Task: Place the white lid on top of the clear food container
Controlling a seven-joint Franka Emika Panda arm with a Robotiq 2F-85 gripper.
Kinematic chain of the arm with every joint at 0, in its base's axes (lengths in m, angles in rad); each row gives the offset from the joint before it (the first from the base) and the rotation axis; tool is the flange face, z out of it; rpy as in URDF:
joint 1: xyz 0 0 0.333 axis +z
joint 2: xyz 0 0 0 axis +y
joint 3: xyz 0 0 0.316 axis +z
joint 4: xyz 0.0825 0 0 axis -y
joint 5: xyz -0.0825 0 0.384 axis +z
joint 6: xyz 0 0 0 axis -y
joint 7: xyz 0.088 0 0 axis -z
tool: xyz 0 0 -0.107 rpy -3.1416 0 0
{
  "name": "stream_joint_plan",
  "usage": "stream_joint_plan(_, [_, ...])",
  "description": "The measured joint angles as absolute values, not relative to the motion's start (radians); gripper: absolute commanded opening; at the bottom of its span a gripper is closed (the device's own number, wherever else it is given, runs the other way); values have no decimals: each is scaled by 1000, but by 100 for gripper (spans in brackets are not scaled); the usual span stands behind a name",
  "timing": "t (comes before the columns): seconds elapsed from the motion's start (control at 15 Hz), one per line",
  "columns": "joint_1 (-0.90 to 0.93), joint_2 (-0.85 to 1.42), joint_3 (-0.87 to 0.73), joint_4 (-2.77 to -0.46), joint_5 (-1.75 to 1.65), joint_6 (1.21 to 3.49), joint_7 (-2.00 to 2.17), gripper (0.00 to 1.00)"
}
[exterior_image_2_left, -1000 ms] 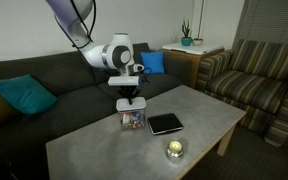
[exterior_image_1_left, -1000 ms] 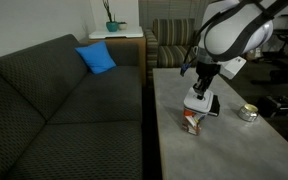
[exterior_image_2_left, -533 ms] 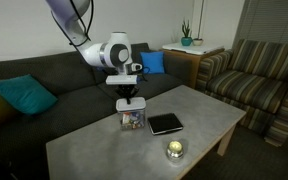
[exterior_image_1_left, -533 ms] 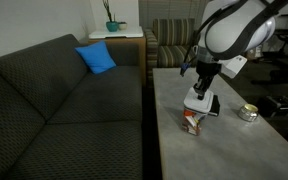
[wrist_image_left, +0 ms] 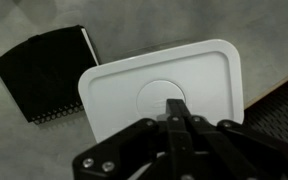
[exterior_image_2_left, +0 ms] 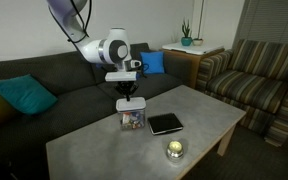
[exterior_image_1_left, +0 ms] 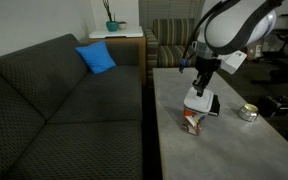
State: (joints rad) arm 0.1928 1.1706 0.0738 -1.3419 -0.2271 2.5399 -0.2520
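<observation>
The white lid [wrist_image_left: 169, 80], a flat rounded rectangle of plastic with a raised rim and a round disc moulded at its centre, lies on top of the clear food container [exterior_image_2_left: 132, 120], a small transparent plastic tub with orange and red contents showing through its wall. In the wrist view the lid covers the tub almost completely, so only a thin sliver of the tub shows past its far edge. Whether it is pressed fully home I cannot tell.

The white robot arm [exterior_image_2_left: 109, 50] reaches straight down over the stack. Its jaws are closed tight together and hold nothing. Their black fingertips [wrist_image_left: 174, 108] meet over the lid's central disc, and the frames do not settle whether they touch it.

In both exterior views the container [exterior_image_1_left: 192, 121] with its lid [exterior_image_1_left: 197, 103] stands close to the tabletop's long edge that faces the dark grey fabric sofa [exterior_image_1_left: 64, 100], about midway along that edge. A thin black flat rectangle [exterior_image_2_left: 165, 123] lies just beside the container, toward the middle of the tabletop, apart from it. A small round shiny tin [exterior_image_2_left: 174, 148] sits well apart, near the opposite long edge.
</observation>
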Motion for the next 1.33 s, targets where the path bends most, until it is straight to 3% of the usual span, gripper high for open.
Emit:
stream_joint_plan(0.07, [194,1164,74,-1347,-227,2540,-252,26])
stream_joint_plan(0.13, [195,1157,74,-1353,-227,2540,-252,27])
stream_joint_plan(0.27, [197,1150,73,-1358,-227,2541,-252,39])
stream_joint_plan(0.8, [199,1102,70,-1413,-229,2556,-252,95])
stream_joint_plan(0.93, [199,1098,70,-1423,-231,2559,-252,100])
stream_joint_plan(1.33, [201,1078,70,-1456,-274,2562,-253,100])
